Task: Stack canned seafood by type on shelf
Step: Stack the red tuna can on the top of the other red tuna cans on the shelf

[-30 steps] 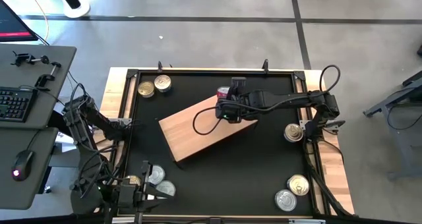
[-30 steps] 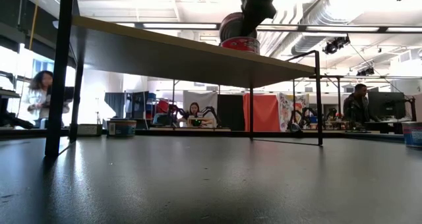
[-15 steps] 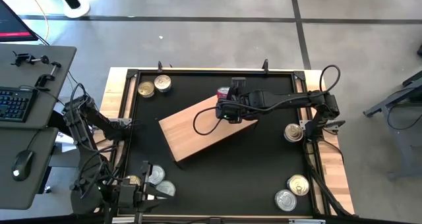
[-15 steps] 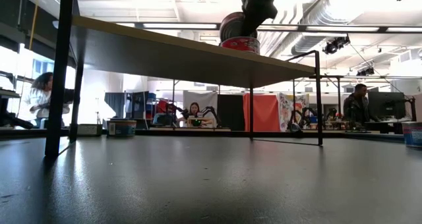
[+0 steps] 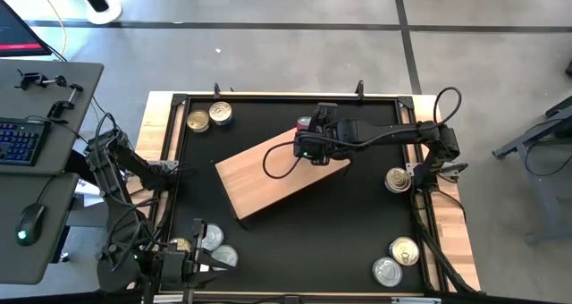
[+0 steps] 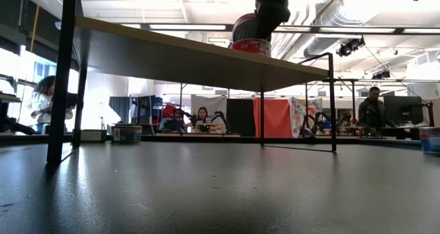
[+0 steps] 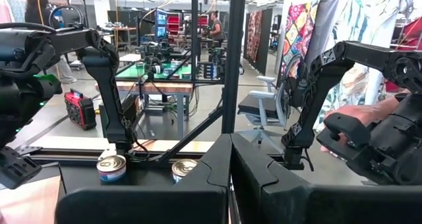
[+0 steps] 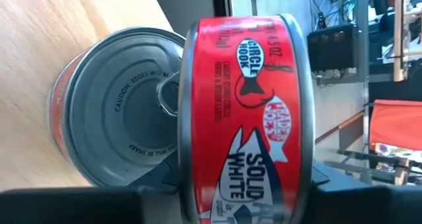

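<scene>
From above, we see our right gripper (image 5: 308,143) over the shelf's (image 5: 259,179) two o'clock corner; the left gripper (image 5: 179,261) waits at seven o'clock, pressed together. From table level, the held tin (image 6: 249,36) hangs just above the board. Our right wrist shows the red-label tin (image 8: 244,112) pinched on edge, just beside the silver-topped tin (image 8: 125,105) standing on the shelf.
</scene>
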`<action>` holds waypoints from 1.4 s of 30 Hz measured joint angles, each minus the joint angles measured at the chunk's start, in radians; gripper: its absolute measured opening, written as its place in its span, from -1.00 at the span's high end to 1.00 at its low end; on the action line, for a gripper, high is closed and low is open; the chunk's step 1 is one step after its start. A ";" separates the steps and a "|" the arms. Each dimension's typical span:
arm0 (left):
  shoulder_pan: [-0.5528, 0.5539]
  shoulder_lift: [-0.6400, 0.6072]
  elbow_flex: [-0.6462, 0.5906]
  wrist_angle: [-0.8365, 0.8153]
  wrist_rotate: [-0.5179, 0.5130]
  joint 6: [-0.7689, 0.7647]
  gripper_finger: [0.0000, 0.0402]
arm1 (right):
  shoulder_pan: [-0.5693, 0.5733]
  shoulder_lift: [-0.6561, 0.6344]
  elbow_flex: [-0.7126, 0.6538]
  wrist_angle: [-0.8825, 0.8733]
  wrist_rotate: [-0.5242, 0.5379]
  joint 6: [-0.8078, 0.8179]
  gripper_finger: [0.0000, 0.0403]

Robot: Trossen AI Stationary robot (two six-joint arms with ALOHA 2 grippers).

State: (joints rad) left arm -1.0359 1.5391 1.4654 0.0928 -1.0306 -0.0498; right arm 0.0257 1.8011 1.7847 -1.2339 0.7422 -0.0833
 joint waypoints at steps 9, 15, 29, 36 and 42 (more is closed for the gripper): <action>0.000 0.000 0.000 -0.017 -0.001 0.000 1.00 | 0.000 0.000 0.000 0.012 -0.017 -0.002 0.33; 0.000 0.000 0.000 -0.017 -0.002 0.000 1.00 | 0.001 0.000 0.000 0.019 -0.056 -0.003 0.16; 0.000 0.000 0.000 -0.020 -0.002 0.000 1.00 | 0.002 -0.002 0.001 0.019 -0.112 0.040 -0.36; 0.000 0.000 0.000 -0.021 -0.002 0.000 1.00 | 0.003 -0.005 0.002 0.020 -0.145 0.059 -0.37; 0.000 0.000 0.000 -0.034 -0.002 0.000 1.00 | 0.003 -0.004 0.035 -0.009 -0.183 0.061 -0.37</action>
State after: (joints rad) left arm -1.0359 1.5391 1.4657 0.0593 -1.0321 -0.0494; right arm 0.0288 1.7972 1.8198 -1.2430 0.5590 -0.0226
